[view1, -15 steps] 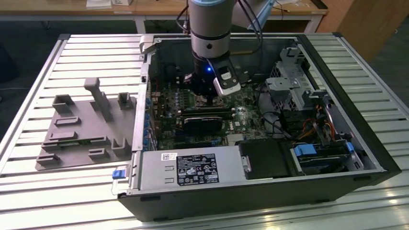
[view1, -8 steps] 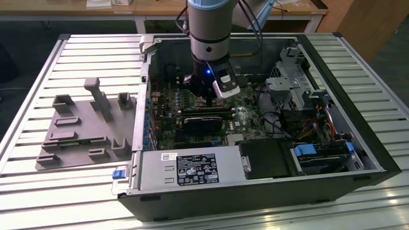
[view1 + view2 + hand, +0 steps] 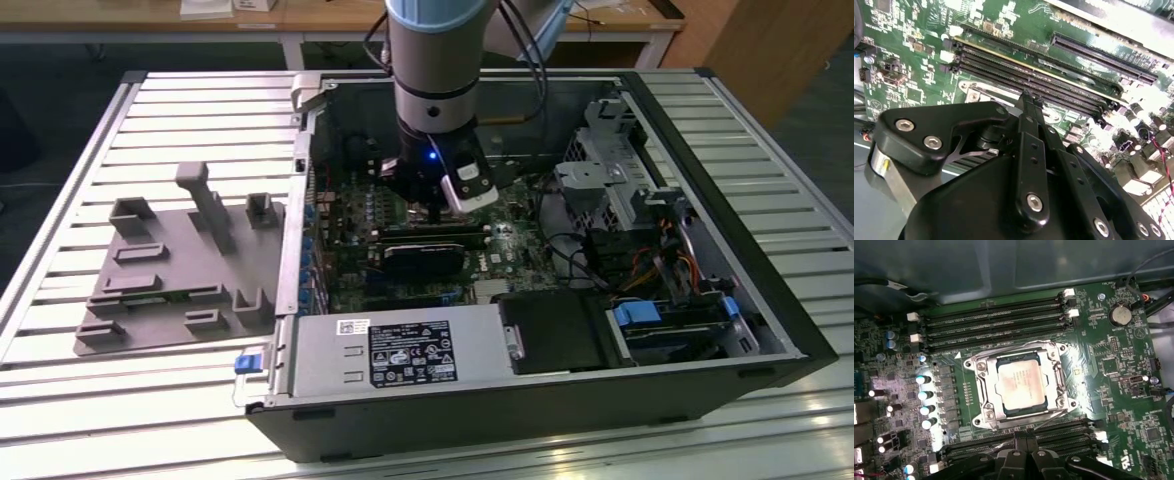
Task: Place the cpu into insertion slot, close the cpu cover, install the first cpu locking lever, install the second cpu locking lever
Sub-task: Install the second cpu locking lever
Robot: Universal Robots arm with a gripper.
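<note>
The cpu (image 3: 1021, 383), a small square chip with a dull silver top, lies in the insertion slot (image 3: 975, 364) on the green motherboard. The cpu cover (image 3: 985, 392), a thin silver frame, lies flat around the chip. A thin wire lever (image 3: 1061, 376) runs along one side of the socket. Another thin rod (image 3: 1002, 444) shows between the socket and the fingertips; I cannot tell whether either is latched. My gripper (image 3: 1025, 438) (image 3: 1029, 98) hangs shut over the memory slots just beside the socket, with nothing between its fingers. In the exterior view my gripper (image 3: 442, 208) reaches down into the open computer case and hides the socket.
Long black memory slots (image 3: 996, 322) flank the socket on two sides. A black card (image 3: 420, 255) lies just in front of the gripper. The power supply (image 3: 400, 355), drive cage (image 3: 614, 180) and case wall (image 3: 304, 150) ring the board. A grey fixture plate (image 3: 174, 270) lies on the exterior view's left.
</note>
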